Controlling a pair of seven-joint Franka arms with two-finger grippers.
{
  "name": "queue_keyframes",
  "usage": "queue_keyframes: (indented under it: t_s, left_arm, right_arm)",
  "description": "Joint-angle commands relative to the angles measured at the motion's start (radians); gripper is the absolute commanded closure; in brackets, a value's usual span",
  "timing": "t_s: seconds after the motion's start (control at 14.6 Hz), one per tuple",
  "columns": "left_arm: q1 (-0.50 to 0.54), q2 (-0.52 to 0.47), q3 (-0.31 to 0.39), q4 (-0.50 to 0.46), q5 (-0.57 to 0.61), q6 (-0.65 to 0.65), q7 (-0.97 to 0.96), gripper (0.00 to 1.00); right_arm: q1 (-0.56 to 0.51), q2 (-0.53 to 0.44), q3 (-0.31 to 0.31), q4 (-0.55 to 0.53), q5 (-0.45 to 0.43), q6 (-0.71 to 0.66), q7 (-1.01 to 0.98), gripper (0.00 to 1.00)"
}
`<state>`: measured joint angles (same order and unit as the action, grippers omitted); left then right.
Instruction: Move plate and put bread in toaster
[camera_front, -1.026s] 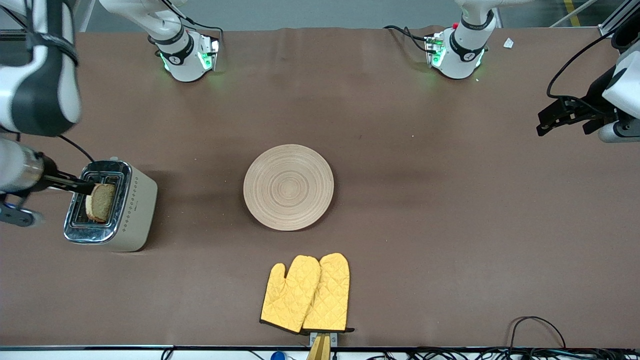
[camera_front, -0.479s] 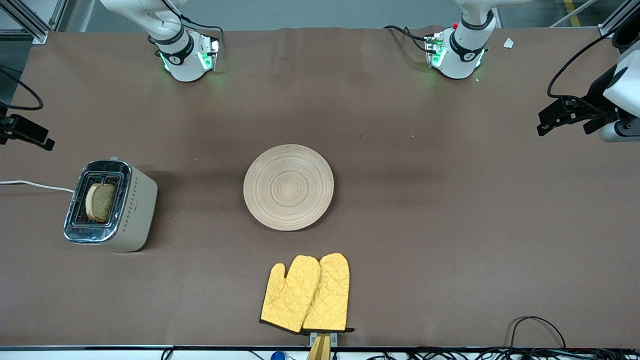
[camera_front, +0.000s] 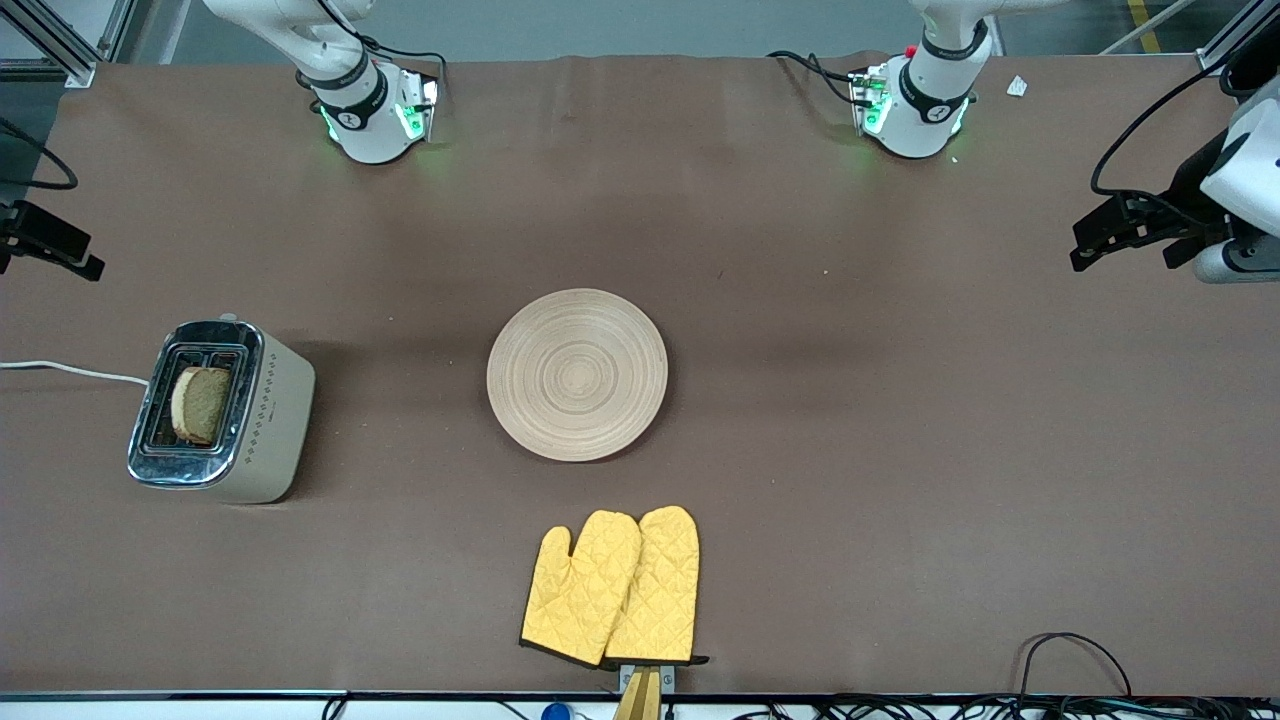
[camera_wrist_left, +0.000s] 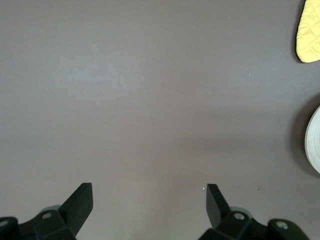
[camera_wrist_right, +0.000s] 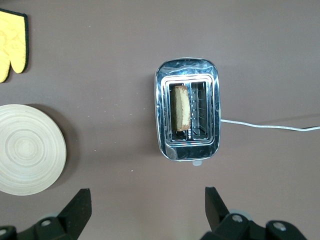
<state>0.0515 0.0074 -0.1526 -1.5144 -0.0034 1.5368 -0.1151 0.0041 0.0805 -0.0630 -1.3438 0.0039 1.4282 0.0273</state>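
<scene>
Brown worktop (camera_front: 860, 420) from my seat: bread (camera_front: 201, 404) sits in a slot of the toaster (camera_front: 222, 412) at the right arm's end, plate (camera_front: 577, 374) mid-table just nearer than the yellow mitts (camera_front: 612, 588), left gripper (camera_wrist_left: 149, 199) and right gripper (camera_wrist_right: 147, 202) both spread wide, holding nothing, hanging above the worktop

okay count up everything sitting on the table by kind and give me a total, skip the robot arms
Plate: 1
Toaster: 1
Bread slice, standing in a toaster slot: 1
Yellow oven mitts, lying side by side: 2
Total: 5
</scene>
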Motion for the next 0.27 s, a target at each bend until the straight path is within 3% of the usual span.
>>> queue_keyframes:
  t_s: [0.0, 0.21]
  left_arm:
    - [-0.001, 0.006, -0.002, 0.042, 0.022, -0.011, 0.009, 0.0]
    - [-0.001, 0.003, -0.005, 0.042, 0.022, -0.015, 0.008, 0.0]
  right_arm:
    - [-0.026, -0.03, 0.026, -0.037, 0.019, 0.005, -0.009, 0.0]
    - [-0.026, -0.031, 0.023, -0.037, 0.019, 0.0, -0.009, 0.0]
